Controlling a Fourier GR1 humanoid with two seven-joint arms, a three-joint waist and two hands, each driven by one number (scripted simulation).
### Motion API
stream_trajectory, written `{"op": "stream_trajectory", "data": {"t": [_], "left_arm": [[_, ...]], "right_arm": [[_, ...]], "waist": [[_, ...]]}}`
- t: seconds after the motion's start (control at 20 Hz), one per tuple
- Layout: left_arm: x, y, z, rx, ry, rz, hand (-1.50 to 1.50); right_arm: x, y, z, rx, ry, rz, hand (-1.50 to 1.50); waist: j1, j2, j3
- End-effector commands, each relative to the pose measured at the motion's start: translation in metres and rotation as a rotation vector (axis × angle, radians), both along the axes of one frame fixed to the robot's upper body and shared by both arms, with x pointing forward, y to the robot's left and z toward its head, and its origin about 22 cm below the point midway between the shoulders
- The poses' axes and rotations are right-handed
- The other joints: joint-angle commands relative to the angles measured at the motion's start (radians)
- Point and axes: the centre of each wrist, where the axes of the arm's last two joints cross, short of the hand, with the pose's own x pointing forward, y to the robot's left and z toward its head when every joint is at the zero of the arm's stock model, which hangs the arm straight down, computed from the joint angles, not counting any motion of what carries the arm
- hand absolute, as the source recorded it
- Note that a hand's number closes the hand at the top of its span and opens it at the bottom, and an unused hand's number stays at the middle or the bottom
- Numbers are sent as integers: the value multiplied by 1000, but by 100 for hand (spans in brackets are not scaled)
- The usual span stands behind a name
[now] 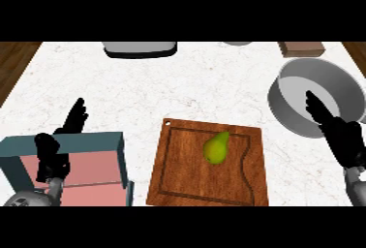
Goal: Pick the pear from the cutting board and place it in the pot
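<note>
pear (217,147) 1, on cutting board (193,184) 1 | pot (314,94) 1 | left robot hand (61,140), right robot hand (336,131): fingers straight, empty

A kitchen: white marble counter (178,82), wooden cutting board (186,179) with a pear (217,147), grey pot (318,97) by the right fingers (318,109).

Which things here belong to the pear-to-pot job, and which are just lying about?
Job: pear, cutting board, pot, right hand.

Lying about: blue box under the left hand, grey appliance, brown block, grey dish at the far edge.
</note>
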Motion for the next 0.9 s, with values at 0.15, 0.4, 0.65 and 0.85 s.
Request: {"op": "stream_trajectory", "data": {"t": [0.15, 0.4, 0.65, 0.85], "left_arm": [[27, 0, 50, -68, -256, -1, 0], [34, -13, 56, -194, -340, -31, 0], [35, -2, 63, -178, -340, -54, 0], [52, 9, 57, -187, -335, -28, 0]], "right_arm": [[14, -6, 23, 475, -306, 132, 150], [-4, -59, -11, 160, -319, -146, -150], [-22, -46, -41, 184, -511, 146, -150], [-37, -54, -36, 50, -459, 223, -150]], "waist": [[-1, 14, -28], [3, 26, -33], [6, 19, -33], [1, 20, -34]]}}
